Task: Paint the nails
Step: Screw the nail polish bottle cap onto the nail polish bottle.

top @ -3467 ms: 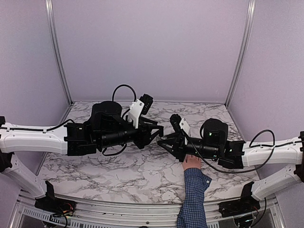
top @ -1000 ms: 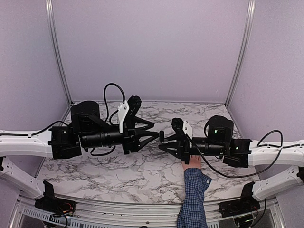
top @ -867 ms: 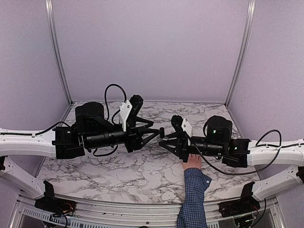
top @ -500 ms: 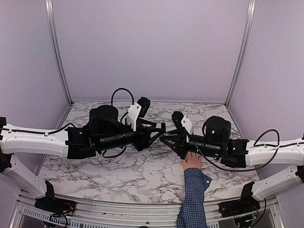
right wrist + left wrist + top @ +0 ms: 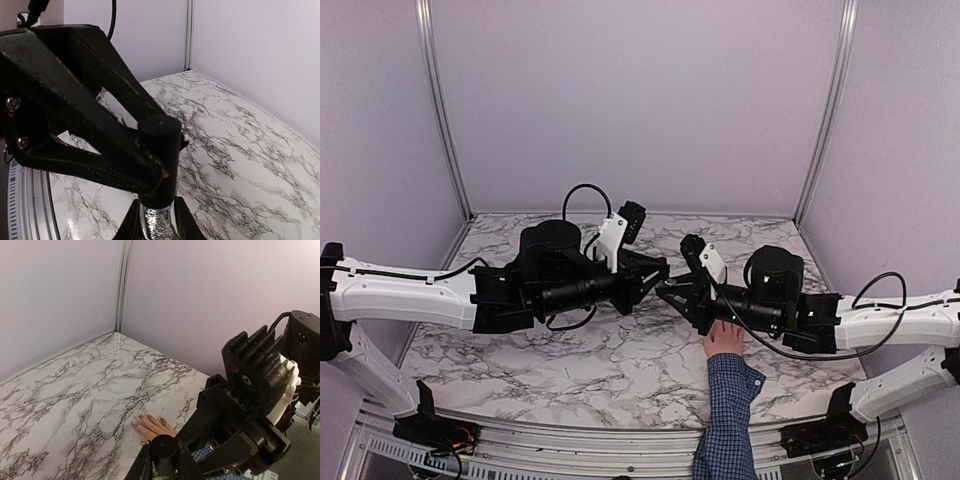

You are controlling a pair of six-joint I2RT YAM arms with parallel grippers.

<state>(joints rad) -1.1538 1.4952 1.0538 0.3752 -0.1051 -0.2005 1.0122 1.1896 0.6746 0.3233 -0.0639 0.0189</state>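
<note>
A pale hand [image 5: 724, 340] in a blue checked sleeve [image 5: 725, 420] lies flat on the marble table, partly under my right arm. In the left wrist view its fingers [image 5: 155, 426] are spread and the nails [image 5: 141, 416] look dark. My right gripper [image 5: 668, 292] is shut on a small glittery grey bottle [image 5: 158, 225] and holds it above the table. My left gripper [image 5: 658, 272] meets it from the left. Its fingers [image 5: 120, 150] are closed on the bottle's black cap [image 5: 161, 160], also seen in the left wrist view [image 5: 164, 454].
The marble table [image 5: 570, 360] is boxed in by lilac walls [image 5: 640, 100] at the back and sides. Both arms hang over its middle, above the hand. The right arm's black wrist [image 5: 250, 405] fills the right of the left wrist view.
A second ago my left gripper stood off to the left, apart from the bottle. It has moved right and now meets the right gripper at the cap. The hand has stayed put.
</note>
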